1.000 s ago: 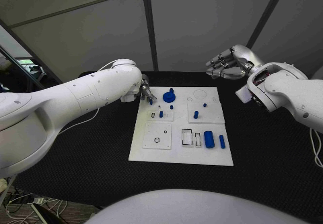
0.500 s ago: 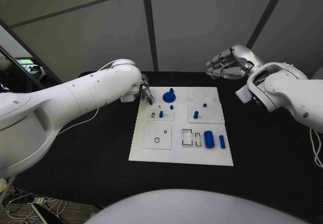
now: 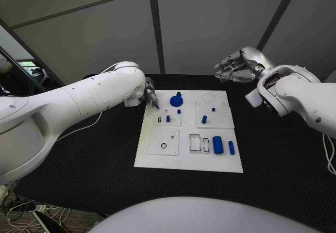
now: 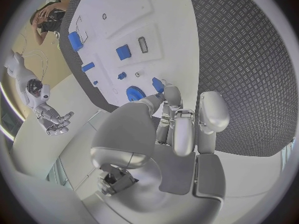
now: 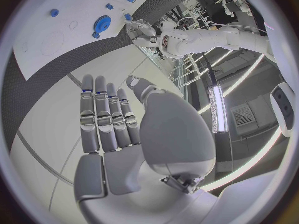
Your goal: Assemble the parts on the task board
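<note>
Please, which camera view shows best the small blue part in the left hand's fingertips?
The left wrist view: small blue part sits pinched at the left hand fingertips. The head view shows a speck of it; the right wrist view, a small glimpse.
</note>
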Robot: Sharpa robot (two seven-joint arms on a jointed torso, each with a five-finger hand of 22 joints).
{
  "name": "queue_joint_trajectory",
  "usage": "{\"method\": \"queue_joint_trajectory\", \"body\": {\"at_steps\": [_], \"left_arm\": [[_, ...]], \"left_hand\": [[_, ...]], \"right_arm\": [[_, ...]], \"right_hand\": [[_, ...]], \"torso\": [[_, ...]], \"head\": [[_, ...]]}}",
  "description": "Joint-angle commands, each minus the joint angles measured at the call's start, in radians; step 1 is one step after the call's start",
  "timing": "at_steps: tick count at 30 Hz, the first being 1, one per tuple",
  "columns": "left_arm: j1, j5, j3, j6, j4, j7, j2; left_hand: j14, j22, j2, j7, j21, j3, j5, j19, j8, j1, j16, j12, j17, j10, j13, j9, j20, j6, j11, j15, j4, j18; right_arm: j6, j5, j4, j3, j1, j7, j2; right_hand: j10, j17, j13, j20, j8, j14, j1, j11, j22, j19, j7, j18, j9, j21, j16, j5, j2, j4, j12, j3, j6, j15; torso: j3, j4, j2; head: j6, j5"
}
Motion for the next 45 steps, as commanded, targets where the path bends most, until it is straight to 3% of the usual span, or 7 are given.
{"method": "queue_joint_trajectory", "body": {"at_steps": [1, 8, 23, 34, 39, 42, 45], "left_arm": [[0.001, 0.028, 0.000, -0.045, 0.024, 0.021, -0.014], [0.001, 0.036, 0.000, -0.107, 0.125, 0.033, -0.079], [-0.001, -0.015, 0.000, -0.165, 0.207, 0.038, -0.122], [-0.034, -0.092, -0.002, -0.267, 0.318, 0.026, -0.190], [-0.047, -0.091, -0.002, -0.299, 0.334, 0.031, -0.208], [-0.051, -0.069, -0.003, -0.325, 0.330, 0.055, -0.211], [-0.053, -0.049, -0.004, -0.364, 0.324, 0.106, -0.214]], "left_hand": [[0.073, 0.053, -0.019, 0.000, 0.008, 0.025, -0.001, 0.008, 0.007, 0.001, 0.007, -0.006, 0.163, 0.010, 0.001, 0.005, -0.002, -0.007, -0.001, -0.008, -0.011, -0.039], [0.078, 0.065, -0.060, -0.002, 0.024, 0.103, 0.006, 0.018, 0.019, -0.015, 0.015, 0.000, 0.176, 0.029, 0.012, 0.022, -0.004, -0.007, -0.004, -0.010, -0.036, -0.042], [0.079, 0.069, -0.073, -0.003, 0.030, 0.130, 0.007, 0.022, 0.023, -0.024, 0.017, 0.002, 0.180, 0.038, 0.017, 0.027, -0.005, -0.005, -0.005, -0.011, -0.039, -0.043], [0.084, 0.077, -0.090, -0.006, 0.045, 0.165, 0.009, 0.031, 0.028, -0.037, 0.023, 0.008, 0.190, 0.053, 0.026, 0.034, -0.008, 0.001, -0.008, -0.015, -0.041, -0.046], [0.082, 0.073, -0.092, -0.006, 0.034, 0.176, 0.003, 0.027, 0.028, -0.051, 0.018, -0.004, 0.184, 0.049, 0.010, 0.036, -0.008, 0.001, -0.008, -0.015, -0.032, -0.044], [0.069, 0.051, -0.099, 0.003, -0.013, 0.189, -0.002, 0.004, 0.012, -0.062, -0.004, -0.085, 0.147, -0.015, -0.095, 0.033, -0.006, -0.028, 0.001, -0.009, -0.028, -0.036], [-0.001, -0.038, -0.112, 0.035, -0.203, 0.202, -0.009, -0.099, -0.028, -0.066, -0.113, -0.156, -0.014, -0.103, -0.131, 0.013, 0.012, -0.082, 0.034, 0.015, -0.032, -0.004]], "right_arm": [[-0.001, -0.002, 0.001, 0.001, 0.002, 0.005, 0.000], [-0.001, -0.002, 0.001, 0.001, 0.002, 0.006, -0.003], [0.000, -0.002, 0.002, 0.001, 0.002, 0.006, -0.005], [-0.001, -0.002, 0.002, 0.001, 0.002, 0.005, -0.008], [-0.001, -0.002, 0.002, 0.001, 0.002, 0.005, -0.010], [-0.001, -0.002, 0.001, 0.001, 0.002, 0.005, -0.010], [0.000, -0.002, 0.001, 0.001, 0.002, 0.004, -0.010]], "right_hand": [[-0.001, -0.001, 0.001, 0.002, -0.002, -0.001, -0.005, 0.007, -0.001, 0.005, 0.000, 0.005, 0.000, -0.005, -0.002, 0.003, 0.003, 0.006, -0.006, -0.001, -0.002, 0.005], [-0.001, -0.001, 0.001, 0.002, -0.002, -0.001, -0.005, 0.007, -0.001, 0.005, 0.000, 0.005, 0.000, -0.005, -0.002, 0.003, 0.003, 0.006, -0.006, -0.001, -0.002, 0.005], [-0.001, -0.001, 0.001, 0.002, -0.002, -0.001, -0.005, 0.007, -0.001, 0.005, 0.000, 0.005, 0.000, -0.005, -0.002, 0.003, 0.003, 0.006, -0.006, -0.001, -0.002, 0.005], [-0.001, -0.001, 0.001, 0.002, -0.002, -0.001, -0.005, 0.007, -0.001, 0.005, 0.000, 0.005, 0.000, -0.005, -0.002, 0.003, 0.003, 0.006, -0.006, -0.001, -0.002, 0.005], [-0.001, -0.001, 0.001, 0.002, -0.002, -0.001, -0.005, 0.007, -0.001, 0.005, 0.000, 0.005, 0.000, -0.005, -0.002, 0.003, 0.003, 0.006, -0.006, -0.001, -0.002, 0.005], [-0.001, -0.001, 0.001, 0.002, -0.002, -0.001, -0.005, 0.007, -0.001, 0.005, 0.000, 0.005, 0.000, -0.005, -0.002, 0.003, 0.003, 0.006, -0.006, -0.001, -0.002, 0.005], [-0.001, -0.001, 0.001, 0.002, -0.002, -0.001, -0.005, 0.007, -0.001, 0.005, 0.000, 0.005, 0.000, -0.005, -0.002, 0.003, 0.003, 0.006, -0.006, -0.001, -0.002, 0.005]], "torso": [[-0.0003, 0.0021, 0.000], [-0.0007, 0.0014, -0.001], [0.0005, -0.0023, -0.001], [0.0015, -0.0001, 0.000], [0.0003, -0.0008, -0.001], [0.0007, -0.0018, -0.001], [0.0008, -0.0033, 0.000]], "head": [[0.000, 0.000], [0.000, 0.003], [0.000, 0.010], [0.000, 0.011], [0.000, 0.011], [0.000, 0.012], [0.000, 0.010]]}}
